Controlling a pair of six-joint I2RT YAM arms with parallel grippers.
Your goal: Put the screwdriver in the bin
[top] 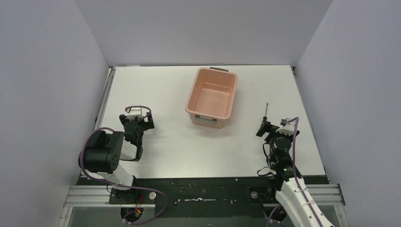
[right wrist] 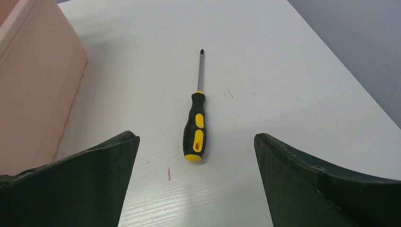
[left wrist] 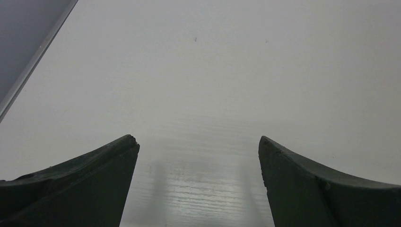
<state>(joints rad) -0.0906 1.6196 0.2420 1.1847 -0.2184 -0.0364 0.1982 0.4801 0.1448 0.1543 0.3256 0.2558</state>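
Note:
The screwdriver lies flat on the white table, its yellow and black handle towards me and its thin dark shaft pointing away. In the top view only its shaft shows, just beyond my right gripper. In the right wrist view my right gripper is open and empty, with the handle end lying just ahead of the gap between the fingertips. The salmon-pink bin stands empty at the table's middle back, left of the screwdriver; its side wall shows at the left of the right wrist view. My left gripper is open and empty over bare table.
Grey walls enclose the table on the left, back and right. The table's right edge runs well to the right of the screwdriver. A small pink mark is on the table near my right gripper's left finger.

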